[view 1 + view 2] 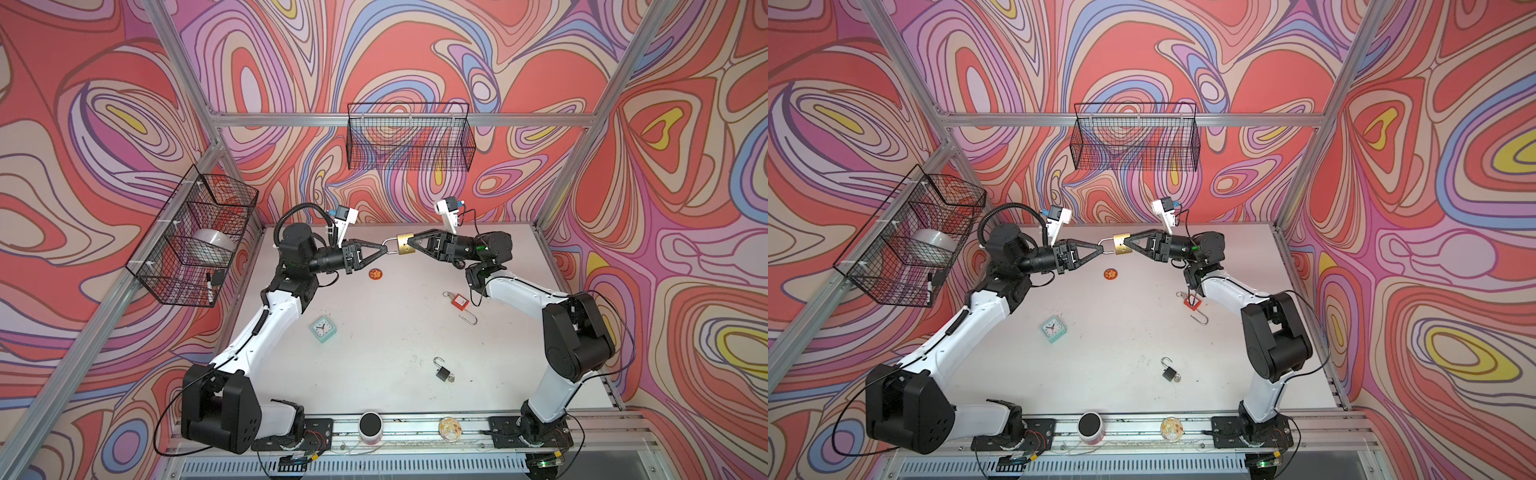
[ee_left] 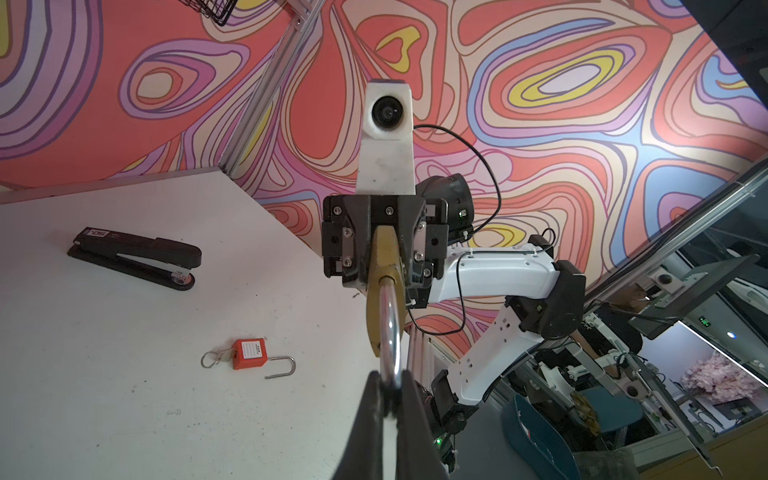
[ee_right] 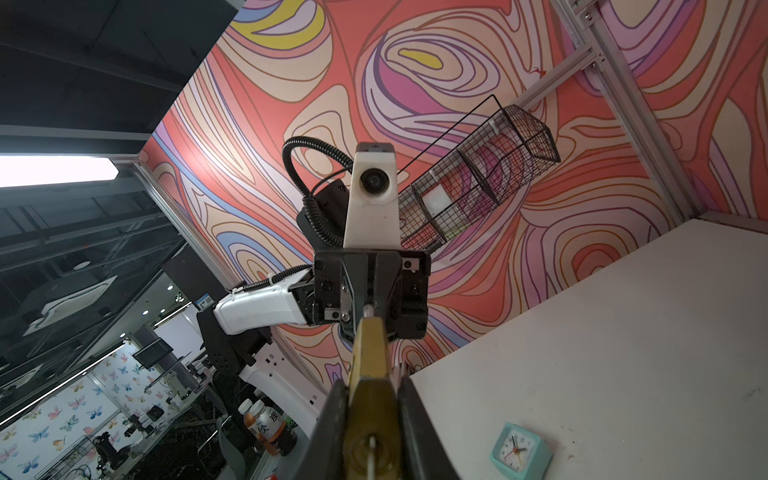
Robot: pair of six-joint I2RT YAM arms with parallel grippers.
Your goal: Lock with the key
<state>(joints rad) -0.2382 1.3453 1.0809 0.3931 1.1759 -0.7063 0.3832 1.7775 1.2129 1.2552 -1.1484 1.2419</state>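
Observation:
A brass padlock hangs in the air over the far middle of the table, held from both sides. My left gripper is shut on its silver shackle. My right gripper is shut on the brass body, one finger on each flat face. In the right wrist view a thin silver key sticks out of the keyhole between the fingers. The top views hide the key.
On the white table lie a red padlock with open shackle, a black padlock, a mint clock, an orange disc and a black stapler. Wire baskets hang on the walls.

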